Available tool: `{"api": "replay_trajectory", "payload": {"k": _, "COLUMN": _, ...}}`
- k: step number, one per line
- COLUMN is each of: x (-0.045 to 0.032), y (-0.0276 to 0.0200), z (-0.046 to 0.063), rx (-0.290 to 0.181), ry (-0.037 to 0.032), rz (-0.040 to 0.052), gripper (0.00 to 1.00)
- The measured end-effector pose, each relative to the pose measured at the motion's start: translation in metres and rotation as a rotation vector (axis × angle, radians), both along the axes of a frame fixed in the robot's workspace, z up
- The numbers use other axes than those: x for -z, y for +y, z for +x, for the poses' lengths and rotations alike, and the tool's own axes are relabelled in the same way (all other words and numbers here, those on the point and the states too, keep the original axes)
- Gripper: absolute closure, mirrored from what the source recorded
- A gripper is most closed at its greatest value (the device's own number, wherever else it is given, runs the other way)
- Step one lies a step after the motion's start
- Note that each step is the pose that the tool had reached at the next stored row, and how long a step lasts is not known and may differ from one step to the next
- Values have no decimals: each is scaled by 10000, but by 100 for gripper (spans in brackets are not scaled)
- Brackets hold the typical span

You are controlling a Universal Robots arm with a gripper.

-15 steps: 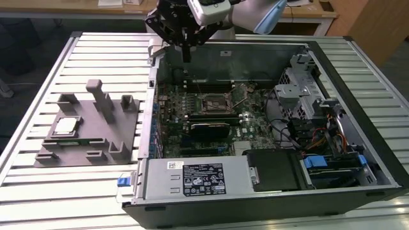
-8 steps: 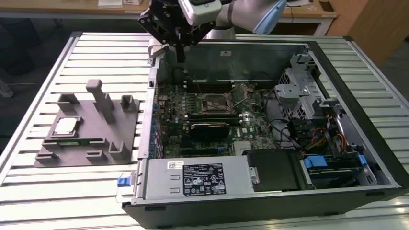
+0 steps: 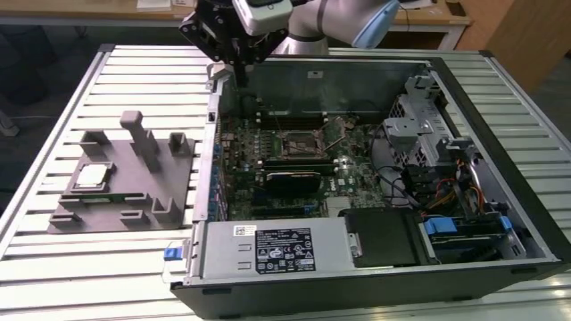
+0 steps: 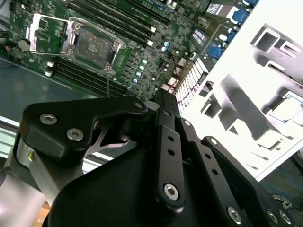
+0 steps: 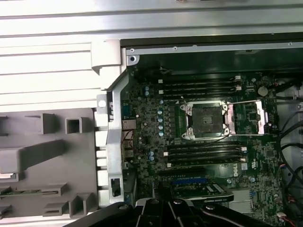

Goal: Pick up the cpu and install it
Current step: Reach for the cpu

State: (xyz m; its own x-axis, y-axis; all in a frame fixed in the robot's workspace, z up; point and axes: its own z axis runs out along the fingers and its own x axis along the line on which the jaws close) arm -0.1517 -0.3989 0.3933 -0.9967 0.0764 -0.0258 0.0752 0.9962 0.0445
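The cpu (image 3: pixel 92 175), a small silvery square chip, lies flat on the grey tray (image 3: pixel 107 217) at the exterior view's left; in the second wrist view the cpu (image 4: pixel 289 108) shows as a bright square in the washed-out tray. My gripper (image 3: pixel 239 73) hangs high over the back left corner of the open computer case (image 3: pixel 375 267), far from the chip, its fingers shut together on nothing. The motherboard socket (image 3: pixel 299 142) sits open with its frame lifted, also seen as the socket (image 5: pixel 207 120) and the socket (image 4: pixel 92 45) in both wrist views.
A thin green memory stick (image 3: pixel 93 197) lies in the tray in front of the chip, and upright grey posts (image 3: pixel 138 137) rise from the tray. Inside the case are a drive cage (image 3: pixel 419 114), cables (image 3: pixel 446 194) and a power supply (image 3: pixel 277 247). All rests on a slatted metal table (image 3: pixel 53 267).
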Motion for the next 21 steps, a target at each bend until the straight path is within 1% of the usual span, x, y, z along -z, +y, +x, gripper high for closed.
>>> {"api": "replay_trajectory", "payload": {"k": 21, "x": 0, "y": 0, "z": -468, "rx": -1, "ry": -11, "rz": 0, "gripper": 89}}
